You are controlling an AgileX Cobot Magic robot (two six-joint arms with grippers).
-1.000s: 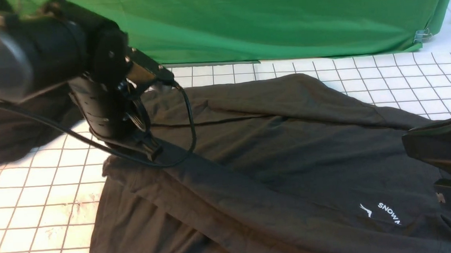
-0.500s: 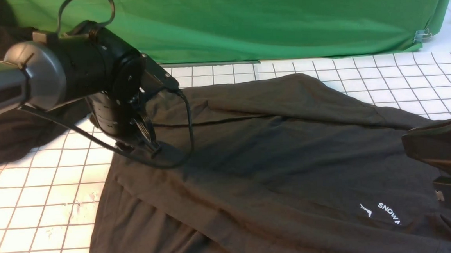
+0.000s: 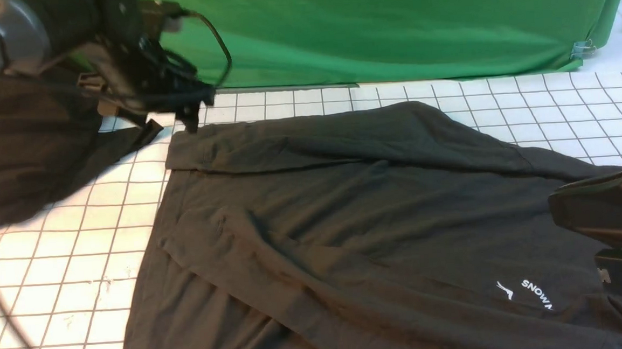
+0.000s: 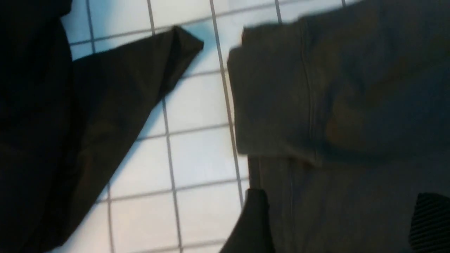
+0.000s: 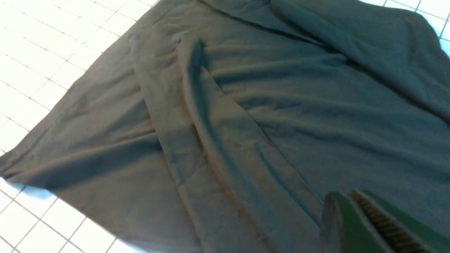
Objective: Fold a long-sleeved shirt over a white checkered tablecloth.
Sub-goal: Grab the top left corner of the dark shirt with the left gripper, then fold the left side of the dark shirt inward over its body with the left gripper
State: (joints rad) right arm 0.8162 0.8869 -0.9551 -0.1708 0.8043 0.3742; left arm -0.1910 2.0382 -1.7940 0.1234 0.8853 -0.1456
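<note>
The dark charcoal long-sleeved shirt (image 3: 378,219) lies spread on the white checkered tablecloth (image 3: 63,276), with its white "SNOW" print (image 3: 534,293) near the right. A folded band runs along its far edge, and a sleeve (image 5: 211,140) lies slanted across the body. My left gripper (image 3: 178,115) hangs open above the shirt's far left corner (image 4: 274,98), holding nothing. Its two fingers (image 4: 255,221) stand wide apart. My right gripper (image 5: 346,202) is shut and empty, high over the shirt at the right edge (image 3: 605,216).
A blacker, printless garment heap (image 3: 29,154) lies at the far left, its pointed corner (image 4: 182,40) close to the shirt. The green backdrop cloth (image 3: 388,29) hangs behind, pinned by a metal clip (image 3: 583,48). The left arm's cable loops down the left side.
My left gripper has moved off the shirt's left part and drawn back to the far left. The far band now shows whole. The right arm has barely moved.
</note>
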